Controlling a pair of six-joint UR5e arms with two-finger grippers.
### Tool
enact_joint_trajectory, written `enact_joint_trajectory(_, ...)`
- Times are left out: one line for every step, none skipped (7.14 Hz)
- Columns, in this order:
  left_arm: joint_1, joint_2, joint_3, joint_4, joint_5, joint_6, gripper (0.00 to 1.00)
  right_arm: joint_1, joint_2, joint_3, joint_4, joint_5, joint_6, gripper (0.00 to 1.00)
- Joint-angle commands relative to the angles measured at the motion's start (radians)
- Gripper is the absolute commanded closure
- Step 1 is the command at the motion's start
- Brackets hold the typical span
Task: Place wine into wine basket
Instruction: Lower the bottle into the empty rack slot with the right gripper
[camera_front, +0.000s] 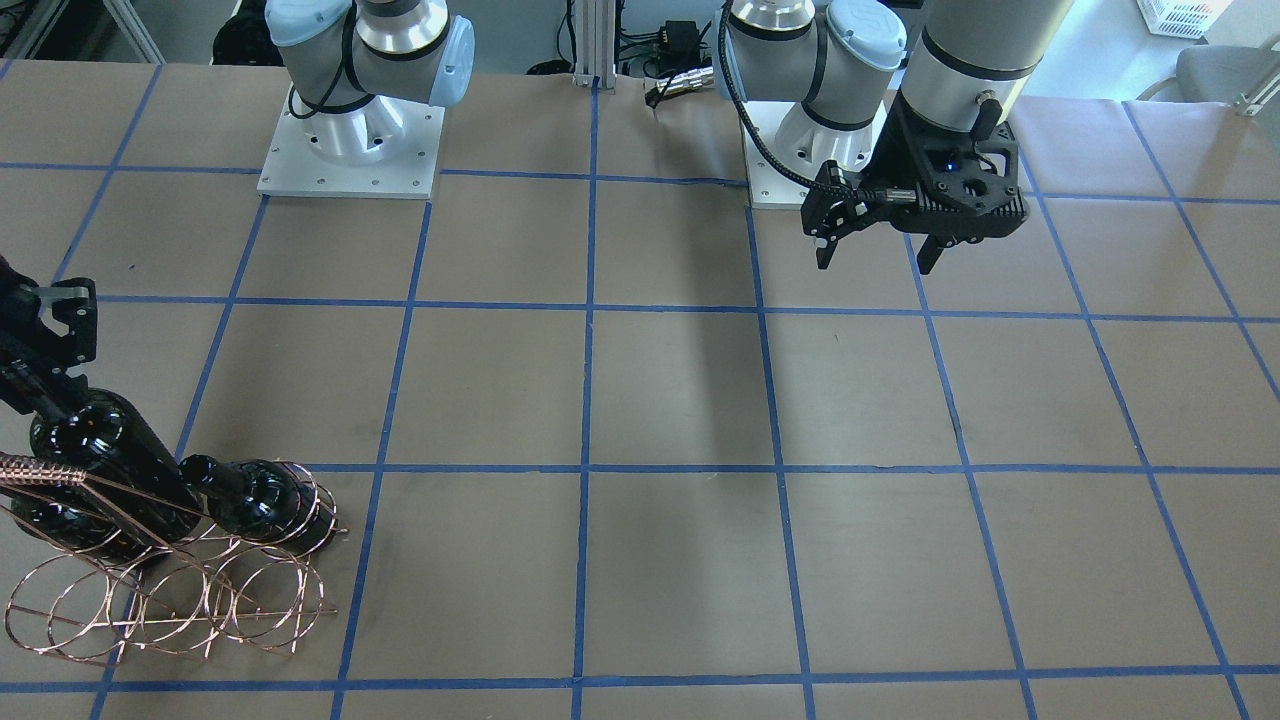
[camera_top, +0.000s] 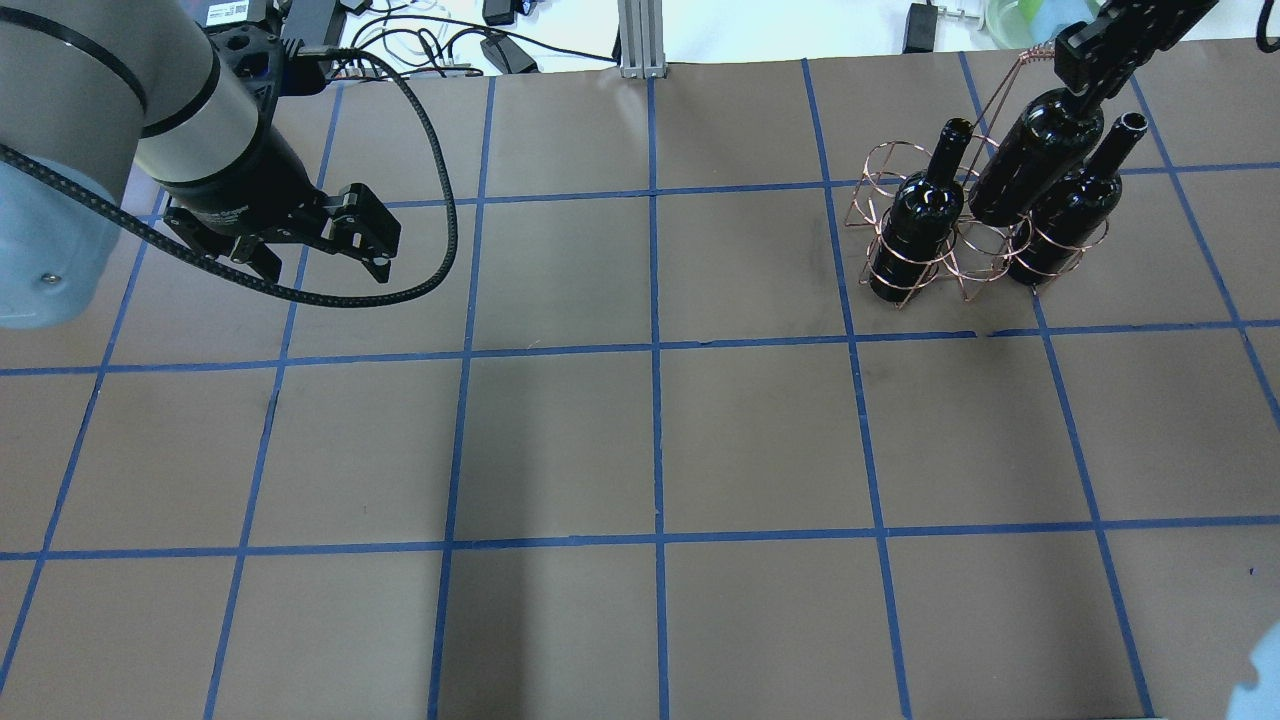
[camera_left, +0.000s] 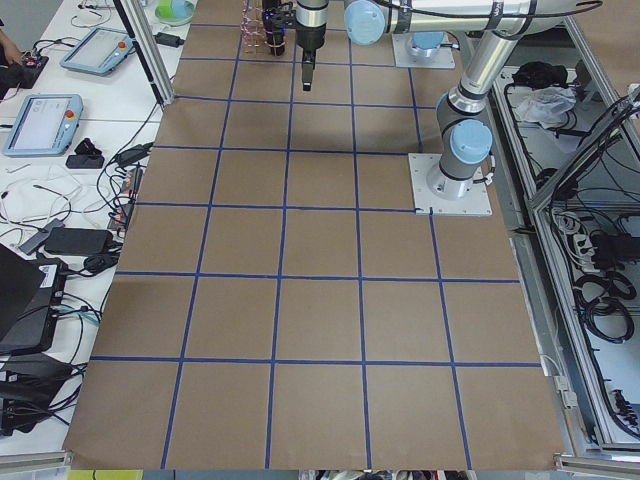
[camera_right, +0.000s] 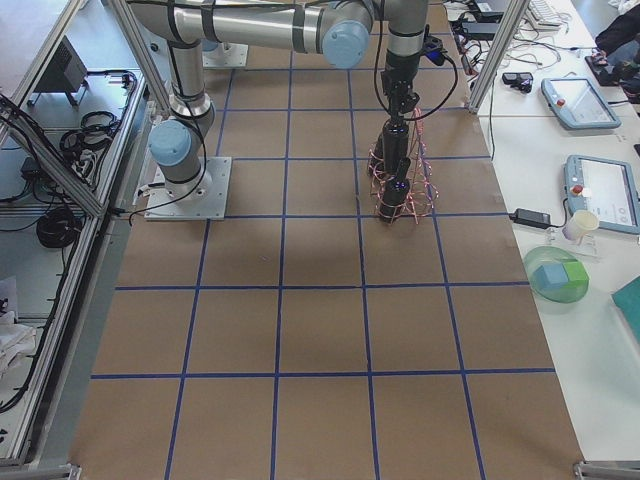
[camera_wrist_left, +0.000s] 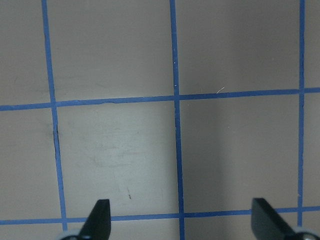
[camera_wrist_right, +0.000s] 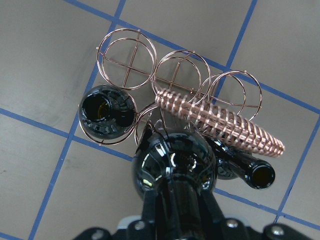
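Copper wire wine basket (camera_wrist_right: 225, 122) with braided handle standing far right on the table (camera_top: 650, 450), glossy near-black left bottle (camera_top: 915, 215) and right bottle (camera_top: 1065, 215) upright in its loops, middle wine bottle (camera_top: 1035, 150) tilted, raised between them.

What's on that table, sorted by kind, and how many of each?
Copper wire basket: 1
Dark wine bottles: 3, held bottle included
Robot grippers: 2, left gripper and right gripper
Total: 6
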Motion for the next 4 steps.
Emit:
enact_joint_trajectory(0.002, -0.002, 0.0, 0.0, -0.002, 0.0, 0.0, 0.001, 0.012, 0.004, 0.004, -0.013, 0.0, 1.0)
enact_joint_trajectory(0.0, -0.003, 0.0, 0.002, -0.002, 0.0, 0.0, 0.001, 0.013, 0.008, 0.01, -0.013, -0.002, 1.0)
enact_joint_trajectory(0.0, -0.002, 0.003, 0.007, -0.002, 0.0, 0.0, 0.001, 0.023, 0.008, 0.014, -0.013, -0.002, 1.0)
enact_joint_trajectory(0.002, -0.002, 0.001, 0.005, -0.002, 0.0, 0.0, 0.004, 0.027, 0.008, 0.015, -0.011, -0.002, 1.0)
